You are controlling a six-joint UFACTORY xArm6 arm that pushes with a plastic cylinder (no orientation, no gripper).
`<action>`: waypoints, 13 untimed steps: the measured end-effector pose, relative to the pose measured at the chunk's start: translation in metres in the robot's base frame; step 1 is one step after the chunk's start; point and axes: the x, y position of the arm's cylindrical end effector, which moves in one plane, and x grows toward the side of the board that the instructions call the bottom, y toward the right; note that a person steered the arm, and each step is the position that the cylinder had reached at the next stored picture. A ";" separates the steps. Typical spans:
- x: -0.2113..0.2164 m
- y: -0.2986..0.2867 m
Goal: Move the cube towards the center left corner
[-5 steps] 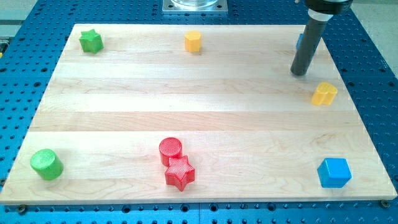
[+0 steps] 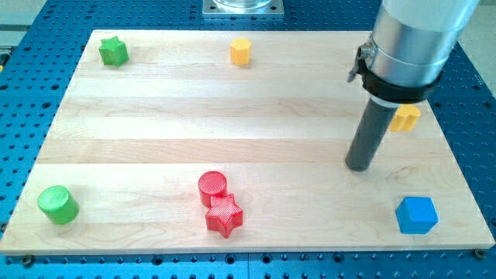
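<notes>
Pale maple board (image 2: 256,116) on a blue perforated table (image 2: 31,256): my tip (image 2: 357,166) rests on the wood toward the board's right edge, gripping nothing, since the rod has no jaws and touches no block. The blue cube (image 2: 416,215), the task's thing, sits in the bottom right corner, below and to the right of my tip and clearly apart from it.

The risks, as a judgement: the cube must cross nearly the whole board to reach the middle of the left edge, and a push landing off its centre could spin it or let it slip past the rod. A low path could also run it into the red cylinder (image 2: 212,187) and red star (image 2: 224,215), which touch each other near the bottom edge.

The count: one blue cube, one blue block now hidden behind the arm, one red cylinder, one red star, one green cylinder (image 2: 58,204) at the bottom left corner, one green star (image 2: 113,51) at the top left corner, one yellow block (image 2: 241,51) by the top edge, and one yellow block (image 2: 407,116) partly hidden behind the arm.
</notes>
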 end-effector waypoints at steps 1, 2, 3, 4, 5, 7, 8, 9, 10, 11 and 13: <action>0.018 0.042; 0.023 0.099; 0.028 0.145; 0.049 0.153; 0.090 0.122; 0.103 0.038; 0.098 0.000; 0.073 -0.011; 0.053 0.002; 0.056 0.002; 0.071 0.061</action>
